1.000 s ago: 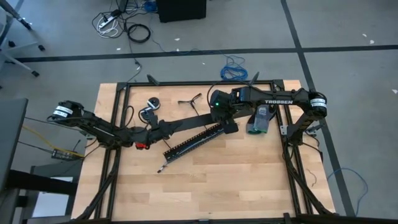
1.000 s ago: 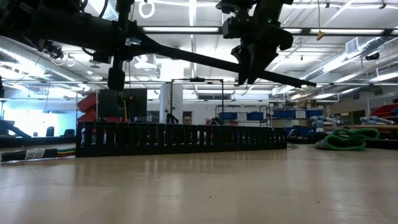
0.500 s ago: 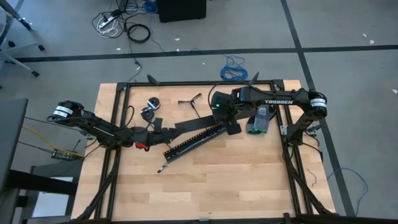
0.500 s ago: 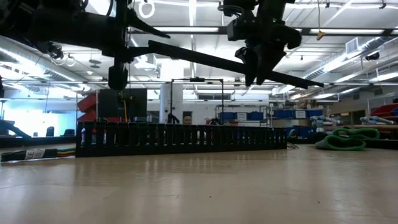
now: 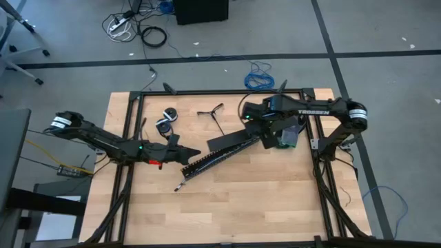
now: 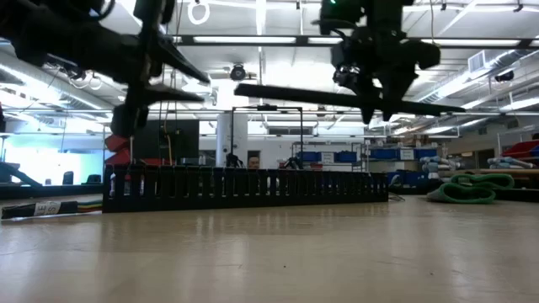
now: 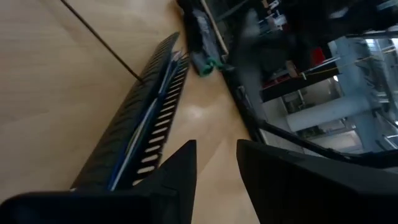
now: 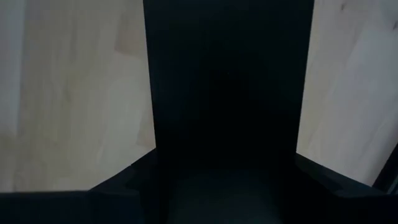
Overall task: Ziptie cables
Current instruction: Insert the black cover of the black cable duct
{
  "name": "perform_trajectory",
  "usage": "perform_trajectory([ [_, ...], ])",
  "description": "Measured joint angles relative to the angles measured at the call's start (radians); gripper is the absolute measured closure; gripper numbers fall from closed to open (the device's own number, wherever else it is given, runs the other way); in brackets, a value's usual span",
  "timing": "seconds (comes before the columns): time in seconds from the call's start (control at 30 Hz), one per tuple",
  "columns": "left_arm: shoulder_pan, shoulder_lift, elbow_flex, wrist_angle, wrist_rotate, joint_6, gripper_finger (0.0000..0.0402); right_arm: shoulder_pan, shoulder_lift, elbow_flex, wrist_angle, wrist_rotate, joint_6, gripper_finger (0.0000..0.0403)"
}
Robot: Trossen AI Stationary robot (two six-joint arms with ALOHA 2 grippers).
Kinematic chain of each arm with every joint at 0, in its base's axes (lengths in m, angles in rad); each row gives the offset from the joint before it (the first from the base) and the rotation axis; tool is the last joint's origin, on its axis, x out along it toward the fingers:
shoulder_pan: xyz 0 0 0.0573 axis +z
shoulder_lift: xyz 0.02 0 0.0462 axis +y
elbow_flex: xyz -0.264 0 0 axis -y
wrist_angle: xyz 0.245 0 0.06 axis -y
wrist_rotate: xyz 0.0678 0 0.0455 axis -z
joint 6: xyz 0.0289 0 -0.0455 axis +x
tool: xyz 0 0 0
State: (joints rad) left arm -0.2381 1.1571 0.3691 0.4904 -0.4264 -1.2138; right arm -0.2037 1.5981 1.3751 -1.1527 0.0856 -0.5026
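Note:
A long, flat black strip (image 5: 231,141) hangs over the table with my right gripper (image 5: 264,134) shut on its right end. Under it on the wood lies a slotted black duct (image 5: 213,157) with a blue cable (image 7: 138,135) inside. My left gripper (image 5: 195,152) is open with nothing between its fingers, just off the strip's free left end and above the duct's near end. Grey gloves with green cuffs lie partly under the right arm. Thin black zipties (image 5: 215,114) rest flat at the far middle. My right gripper pinches the wide black strip (image 8: 227,93) between its two fingers at its right end. The fingers come steeply from above and lie across the strip. The strip (image 6: 295,93) is lifted clear of the duct and nearly level, its left end free.
The duct (image 6: 244,187) stands as a low wall across the middle of the table. Two small round black-and-white reels lie at the far left. Black frame rails (image 5: 128,138) run along the table's left, right and far sides. Bare wood lies toward the near edge.
My left gripper has opened, let go of the strip's left end, rolled and tipped level. My right gripper has carried the strip toward the table's right edge. The strip, held before between both grippers and slanting, now hangs almost level from the right gripper alone.

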Motion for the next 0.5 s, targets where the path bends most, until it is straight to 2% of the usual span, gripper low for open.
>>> perform_trajectory([
  [0.17,-0.013,-0.152,0.0,-0.096,-0.066,0.038,0.0294,-0.039,-0.114,-0.175,0.072,0.004,-0.04,0.0187],
  [0.33,-0.01,-0.223,0.068,-0.078,-0.122,0.236,0.0294,-0.048,-0.145,-0.324,0.157,-0.007,-0.109,0.0184],
  [0.4,-0.006,-0.222,0.144,-0.169,-0.122,0.321,0.0294,-0.044,-0.145,-0.359,0.178,-0.006,-0.138,0.0175],
  [0.5,-0.005,-0.196,0.291,-0.396,-0.12,0.432,0.0294,-0.033,-0.15,-0.376,0.187,0.01,-0.152,0.017],
])
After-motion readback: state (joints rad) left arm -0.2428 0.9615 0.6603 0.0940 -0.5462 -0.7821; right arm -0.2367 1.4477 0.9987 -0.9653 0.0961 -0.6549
